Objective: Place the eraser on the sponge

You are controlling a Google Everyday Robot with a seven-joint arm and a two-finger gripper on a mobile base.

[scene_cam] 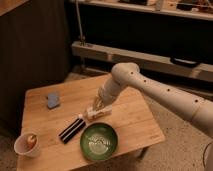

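The eraser (72,129), a long flat black block with a pale stripe and a white end, lies on the wooden table (131,115) just left of the green bowl. The sponge (53,100), a small blue-grey pad, rests near the table's back left, well apart from the eraser. My gripper (95,109) hangs well above the table's middle, over a cream-white packet-like object (101,113). The white arm reaches in from the right.
A green bowl (99,141) stands at the table's front edge. A white cup (27,144) with something orange inside sits at the front left corner. Dark cabinets and a metal shelf rail (150,57) run behind the table.
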